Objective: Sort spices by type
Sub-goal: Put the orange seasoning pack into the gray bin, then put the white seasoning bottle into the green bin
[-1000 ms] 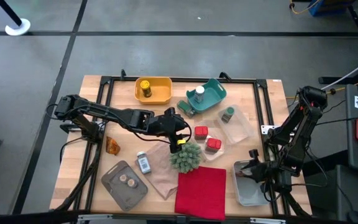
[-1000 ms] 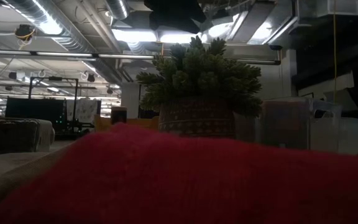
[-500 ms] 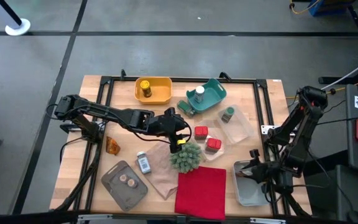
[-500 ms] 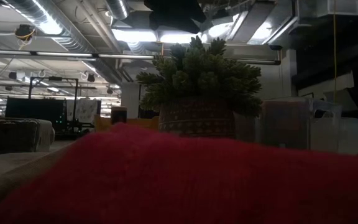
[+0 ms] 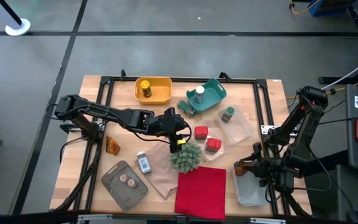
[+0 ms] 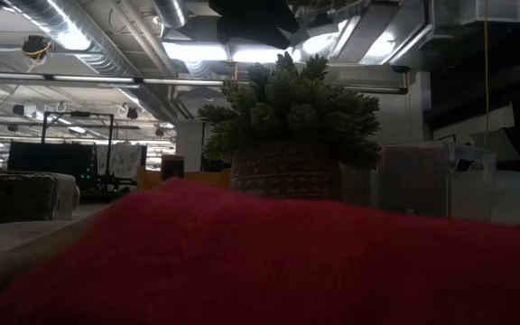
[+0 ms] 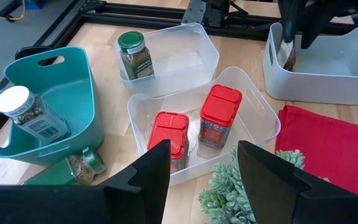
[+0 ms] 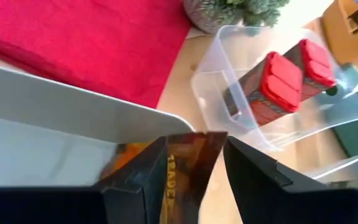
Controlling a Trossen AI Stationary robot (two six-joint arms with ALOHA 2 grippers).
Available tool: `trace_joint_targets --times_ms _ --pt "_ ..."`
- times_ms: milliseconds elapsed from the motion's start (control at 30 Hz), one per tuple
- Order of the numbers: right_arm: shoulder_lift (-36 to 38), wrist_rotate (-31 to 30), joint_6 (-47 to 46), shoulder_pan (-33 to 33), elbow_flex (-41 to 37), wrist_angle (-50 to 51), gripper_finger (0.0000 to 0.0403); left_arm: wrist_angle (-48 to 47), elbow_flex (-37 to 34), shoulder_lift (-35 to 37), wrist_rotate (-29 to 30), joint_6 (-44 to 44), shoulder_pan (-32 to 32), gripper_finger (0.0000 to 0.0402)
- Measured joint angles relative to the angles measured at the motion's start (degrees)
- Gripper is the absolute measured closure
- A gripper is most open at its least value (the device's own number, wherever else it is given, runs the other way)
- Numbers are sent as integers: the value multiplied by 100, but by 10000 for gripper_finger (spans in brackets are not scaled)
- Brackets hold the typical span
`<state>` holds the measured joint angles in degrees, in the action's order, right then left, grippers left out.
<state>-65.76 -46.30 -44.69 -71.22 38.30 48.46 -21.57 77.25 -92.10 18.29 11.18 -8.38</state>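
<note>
Right pincer [image 8: 191,180] pinches a foil packet [image 8: 182,165] over the grey bin's [image 5: 248,194] rim, right of the red cloth [image 5: 201,191]. Left pincer [image 7: 197,180] is spread, empty, hovering just beyond the cloth by the plant ball [image 5: 185,157]. Two red tins [image 7: 194,127] sit in the clear tray [image 7: 260,112] beyond.
</note>
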Motion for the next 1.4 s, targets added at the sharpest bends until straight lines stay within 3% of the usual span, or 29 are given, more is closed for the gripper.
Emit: trace_joint_targets --times_ms 433,567,733,933,1167,1400 --pt "0 -515 -10 0 0 118 247 -67 0 -2 -3 2 0 231" --pt "0 -516 -10 0 0 101 247 -142 0 -2 -7 392 -41 231" --pt "0 -549 -8 1 0 94 247 -1020 2 -2 -11 1314 -123 231" --pt "0 -1027 -4 2 0 -2 247 -2241 1 -2 -58 2828 -222 231" --pt "0 -1117 -2 2 0 -352 247 -3376 2 -2 -934 5493 -219 231" --pt "0 -1115 -4 2 0 -505 247 -3993 1 -2 -1386 6395 -412 231"
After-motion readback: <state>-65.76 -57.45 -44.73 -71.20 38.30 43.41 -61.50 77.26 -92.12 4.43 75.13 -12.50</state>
